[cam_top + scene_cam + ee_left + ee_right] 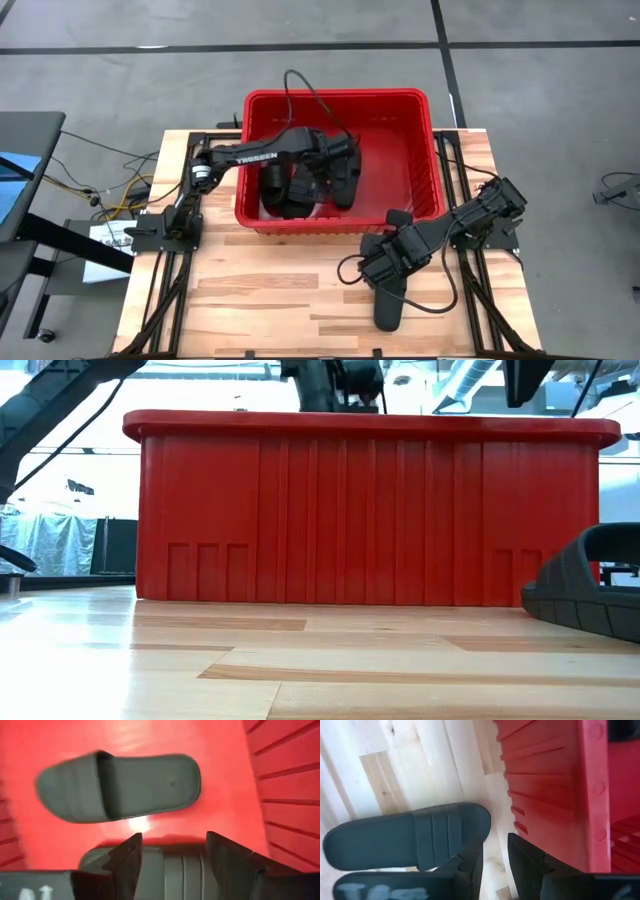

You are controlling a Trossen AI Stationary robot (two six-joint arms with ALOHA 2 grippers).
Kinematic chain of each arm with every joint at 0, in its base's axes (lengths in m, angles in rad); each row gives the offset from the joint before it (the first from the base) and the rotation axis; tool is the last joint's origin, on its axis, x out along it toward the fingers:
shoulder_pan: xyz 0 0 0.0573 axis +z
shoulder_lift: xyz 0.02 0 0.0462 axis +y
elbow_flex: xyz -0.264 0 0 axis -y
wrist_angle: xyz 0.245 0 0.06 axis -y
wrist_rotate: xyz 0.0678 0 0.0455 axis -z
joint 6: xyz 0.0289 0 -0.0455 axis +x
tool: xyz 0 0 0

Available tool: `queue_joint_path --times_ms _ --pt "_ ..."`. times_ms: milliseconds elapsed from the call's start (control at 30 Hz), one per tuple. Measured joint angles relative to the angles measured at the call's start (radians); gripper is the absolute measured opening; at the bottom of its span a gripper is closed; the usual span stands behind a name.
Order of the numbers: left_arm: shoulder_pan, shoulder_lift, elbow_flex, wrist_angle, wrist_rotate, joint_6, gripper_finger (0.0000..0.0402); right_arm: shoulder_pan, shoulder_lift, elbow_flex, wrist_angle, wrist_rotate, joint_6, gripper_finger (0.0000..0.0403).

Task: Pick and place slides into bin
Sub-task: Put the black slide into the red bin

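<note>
We see the left gripper [172, 860] inside the large red slotted plastic bin [415, 105], fingers spread apart above matte black rubber slides [120, 787] on its floor. The right gripper [495, 857], fingers parted and holding nothing, hovers over another black slide [407, 837] on the wooden table [270, 300], just beside the bin.

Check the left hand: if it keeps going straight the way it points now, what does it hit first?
Likely the sandal lying right beyond the left hand, inside the red bin; its open fingers frame that sandal. A second sandal lies farther along the bin floor. Depth is hard to judge here.
</note>
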Motion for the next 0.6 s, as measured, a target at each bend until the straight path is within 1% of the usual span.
queue_joint_path --times_ms 100,167,267,367,467,600 --pt "0.008 0.000 0.133 -0.100 0.006 -0.010 0.0210 0.004 0.000 0.000 0.000 0.009 -0.012 0.0083" --pt "0.019 -0.004 0.217 -0.131 0.036 -0.047 0.0210 0.006 0.000 0.000 0.000 0.009 -0.012 0.0083" --pt "0.033 -0.114 0.153 -0.030 0.050 -0.140 0.0210 0.011 0.000 0.000 0.000 0.016 -0.012 0.0083" --pt "0.040 -0.211 0.151 0.001 0.007 -0.257 0.0210 0.024 0.000 0.000 -0.001 0.059 -0.010 0.0083" --pt "0.040 -0.314 0.151 0.048 -0.036 -0.349 0.0210 0.030 0.000 0.000 0.000 0.065 -0.012 0.0083" --pt "0.022 -0.438 0.151 0.129 -0.039 -0.445 0.0210 0.030 0.000 0.000 0.000 0.066 -0.012 0.0083"
